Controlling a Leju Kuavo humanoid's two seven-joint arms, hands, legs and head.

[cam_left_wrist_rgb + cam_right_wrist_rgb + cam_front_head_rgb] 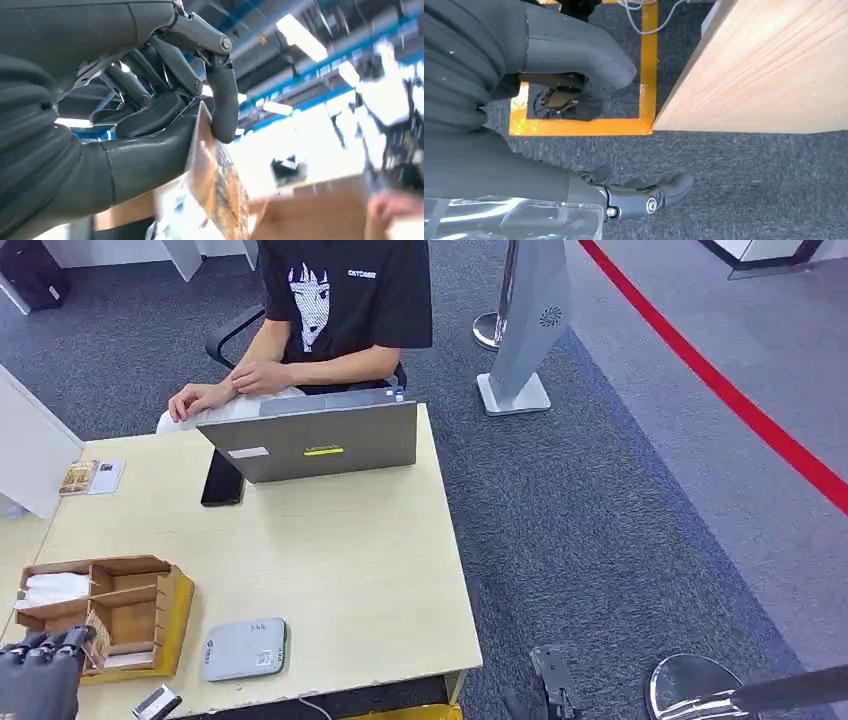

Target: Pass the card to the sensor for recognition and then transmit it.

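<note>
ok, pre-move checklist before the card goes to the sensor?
1. Card held: ok. The left hand pinches the card between thumb and a finger.
2. Sensor reachable: ok. The grey sensor lies flat on the table, just beside the wooden box.
3. Path clear: no. The wooden box lies between the left hand and the sensor.
4. Card face orientation: cannot tell, picture blurred.
5. Right hand out of the way: ok. It hangs over the carpet, holding nothing.
6. Person clear of the sensor: ok, their hands rest behind the laptop.
</note>
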